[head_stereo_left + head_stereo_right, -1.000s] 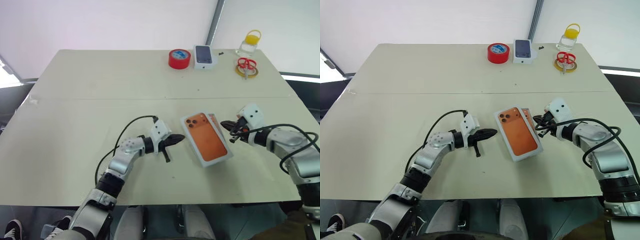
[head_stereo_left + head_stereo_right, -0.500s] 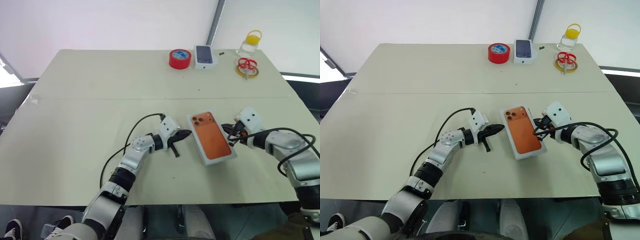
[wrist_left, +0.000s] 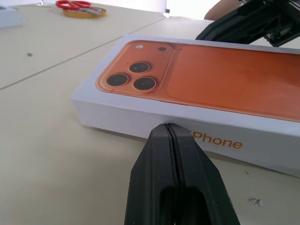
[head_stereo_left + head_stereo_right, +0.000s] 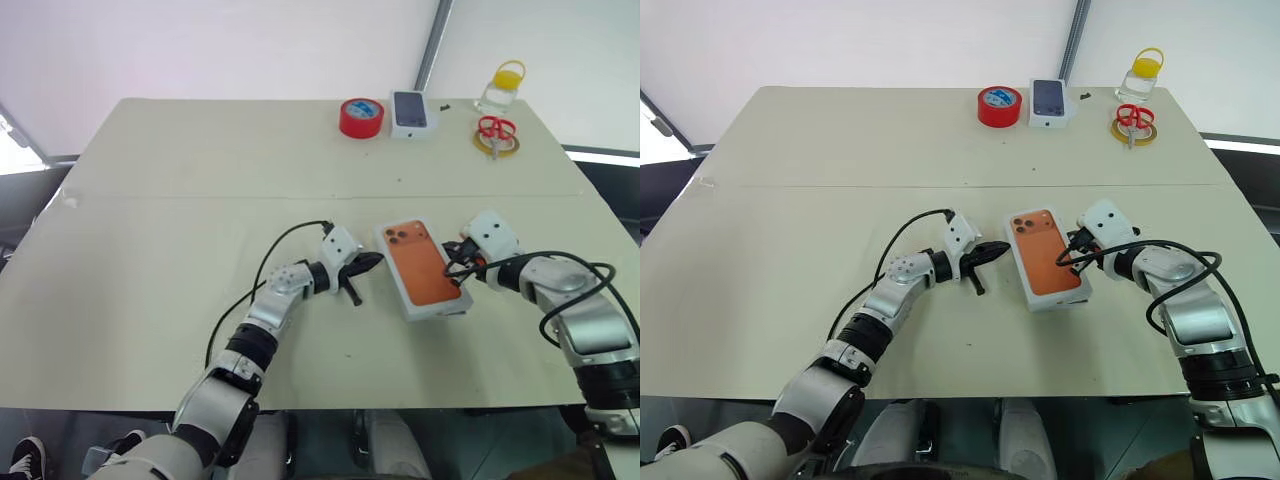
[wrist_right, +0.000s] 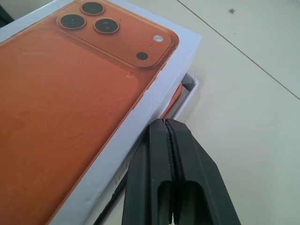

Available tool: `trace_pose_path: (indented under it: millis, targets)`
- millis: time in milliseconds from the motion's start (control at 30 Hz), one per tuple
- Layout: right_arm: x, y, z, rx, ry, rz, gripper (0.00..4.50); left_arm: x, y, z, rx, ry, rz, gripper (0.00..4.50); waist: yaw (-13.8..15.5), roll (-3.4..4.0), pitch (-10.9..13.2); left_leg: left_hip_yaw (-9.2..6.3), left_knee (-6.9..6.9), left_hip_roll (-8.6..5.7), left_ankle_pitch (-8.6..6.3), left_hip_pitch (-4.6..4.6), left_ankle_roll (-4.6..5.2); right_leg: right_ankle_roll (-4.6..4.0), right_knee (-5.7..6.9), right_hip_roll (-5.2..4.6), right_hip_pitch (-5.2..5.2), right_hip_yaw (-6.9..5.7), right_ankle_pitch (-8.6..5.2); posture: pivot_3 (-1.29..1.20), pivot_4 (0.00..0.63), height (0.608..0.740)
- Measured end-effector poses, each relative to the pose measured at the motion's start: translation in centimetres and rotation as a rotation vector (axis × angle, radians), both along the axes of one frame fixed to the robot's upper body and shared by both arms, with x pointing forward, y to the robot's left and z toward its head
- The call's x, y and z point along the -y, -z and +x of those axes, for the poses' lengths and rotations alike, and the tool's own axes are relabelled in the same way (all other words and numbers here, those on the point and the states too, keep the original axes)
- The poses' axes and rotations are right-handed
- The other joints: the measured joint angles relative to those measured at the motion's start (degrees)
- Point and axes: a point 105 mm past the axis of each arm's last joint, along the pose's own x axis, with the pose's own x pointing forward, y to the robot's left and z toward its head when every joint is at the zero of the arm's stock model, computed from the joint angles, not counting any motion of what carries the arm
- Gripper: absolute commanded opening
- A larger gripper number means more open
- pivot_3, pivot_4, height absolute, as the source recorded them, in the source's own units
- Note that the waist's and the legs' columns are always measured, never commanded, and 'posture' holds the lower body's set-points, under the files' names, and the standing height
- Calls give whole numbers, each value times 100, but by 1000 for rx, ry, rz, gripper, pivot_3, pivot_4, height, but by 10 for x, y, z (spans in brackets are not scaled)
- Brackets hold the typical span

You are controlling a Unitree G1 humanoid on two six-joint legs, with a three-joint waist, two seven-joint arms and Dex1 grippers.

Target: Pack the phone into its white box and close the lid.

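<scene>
The lid (image 4: 424,269), white with an orange phone picture on its top, lies over the white box (image 5: 191,87) at the table's middle right, a little askew. Under the lid's far corner the box rim sticks out, and an orange strip of the phone (image 5: 178,98) shows inside it. My left gripper (image 4: 377,260) is shut, its tip against the lid's left wall (image 3: 140,123). From the other side my right gripper (image 4: 450,250), also shut, rests its tip (image 5: 165,123) against the lid's right wall beside the box rim.
At the table's far edge stand a red tape roll (image 4: 360,117), a small box printed with a dark phone (image 4: 410,111), red scissors on a yellow tape ring (image 4: 494,133) and a bottle with a yellow cap (image 4: 501,86). A seam (image 4: 200,196) crosses the table.
My left gripper has moved right up to the lid's wall. The lid and box have turned straighter and shifted slightly away, with the lid now sitting more squarely over the box.
</scene>
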Motion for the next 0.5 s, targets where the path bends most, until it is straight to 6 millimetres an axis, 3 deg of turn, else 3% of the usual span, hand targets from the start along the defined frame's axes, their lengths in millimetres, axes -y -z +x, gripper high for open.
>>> trace_pose_path:
  millis: [500]
  targets:
    - [13, 13, -8, -33, 42, -23, 41, 11, -4, -3, 19, 26, -8, 0, -2, 0, 0, -1, 1, -1, 0, 1, 0, 2, 1, 0, 1, 0, 1, 0, 150, 740]
